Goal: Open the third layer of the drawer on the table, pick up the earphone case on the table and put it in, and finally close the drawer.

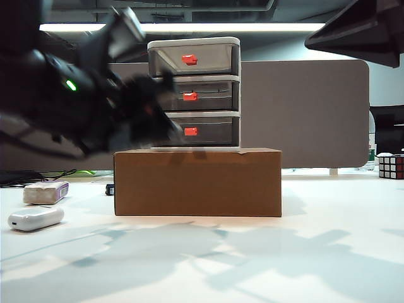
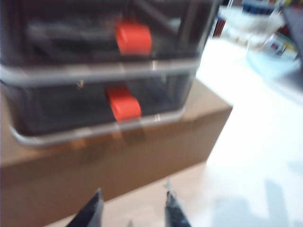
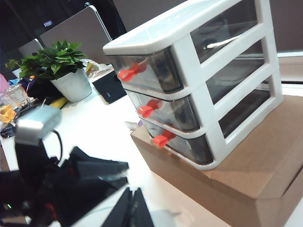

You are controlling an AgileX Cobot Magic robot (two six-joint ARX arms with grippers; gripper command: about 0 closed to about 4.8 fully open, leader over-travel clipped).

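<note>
Jaws of our left gripper [image 2: 132, 210] stand spread before the shut third layer [image 2: 102, 106] of the drawer [image 1: 194, 93]; our right gripper [image 3: 130, 208] has its jaws pressed together. We see the drawer atop a cardboard box [image 1: 197, 182] on the white table [image 1: 303, 252], the earphone case [image 1: 35, 218] lying left, a grey partition [image 1: 303, 113] behind.

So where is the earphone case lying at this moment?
In the exterior view the earphone case lies on the table at the far left, just in front of the greyish block with a purple label, left of the cardboard box.
</note>
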